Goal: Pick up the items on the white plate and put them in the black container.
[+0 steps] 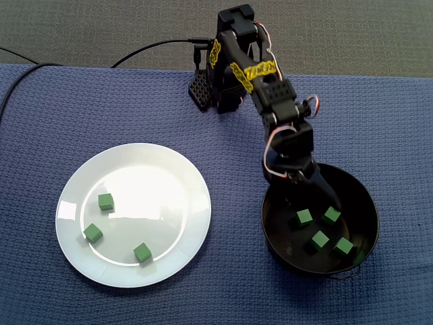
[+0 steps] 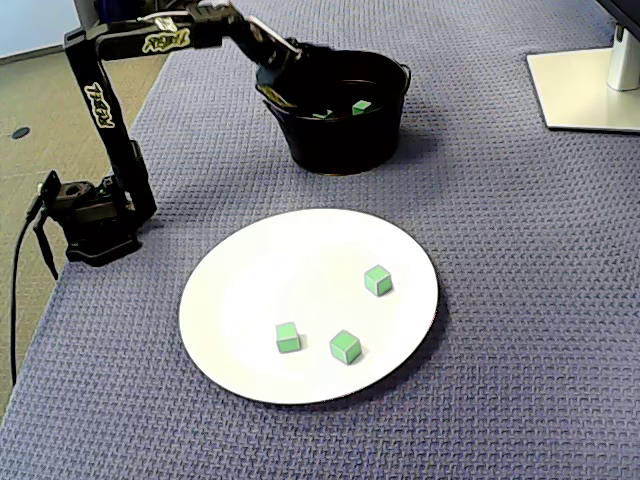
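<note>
A white plate (image 1: 155, 189) (image 2: 290, 260) lies on the blue cloth. It holds three green cubes (image 1: 105, 201) (image 1: 93, 233) (image 1: 141, 252), which in the other fixed view sit on its near half (image 2: 377, 279) (image 2: 288, 337) (image 2: 345, 346). The black container (image 1: 369, 203) (image 2: 340, 150) holds several green cubes (image 1: 304, 217) (image 1: 320, 239) (image 2: 361, 106). My gripper (image 1: 328, 203) (image 2: 315, 75) reaches down inside the container, its tip just above one cube (image 1: 331, 215). The black fingers blend into the dark bowl, so how the jaws stand is unclear, and I see nothing held.
The arm's base (image 1: 203, 88) (image 2: 95, 215) is clamped at the cloth's edge, with a black cable (image 1: 149, 49) running off it. A white stand base (image 2: 585, 85) sits beyond the container. The bare floor borders the cloth.
</note>
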